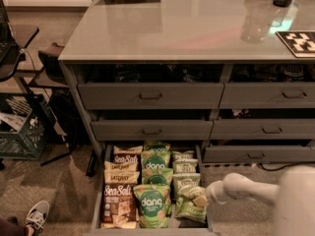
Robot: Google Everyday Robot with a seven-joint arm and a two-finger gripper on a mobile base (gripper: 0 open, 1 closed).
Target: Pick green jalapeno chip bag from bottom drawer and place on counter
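Lying at end effector tip, green jalapeno chip bag, bottom drawer

The white arm's tool sits low at the front right corner of the open grey bottom drawer, against a pale olive-green crinkly chip bag (tilted, beside brighter green snack bags). The glossy grey surface lies well above.

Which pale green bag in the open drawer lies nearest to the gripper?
The frontmost green jalapeno chip bag in the right column; the gripper is at its right edge, the others sit farther back.
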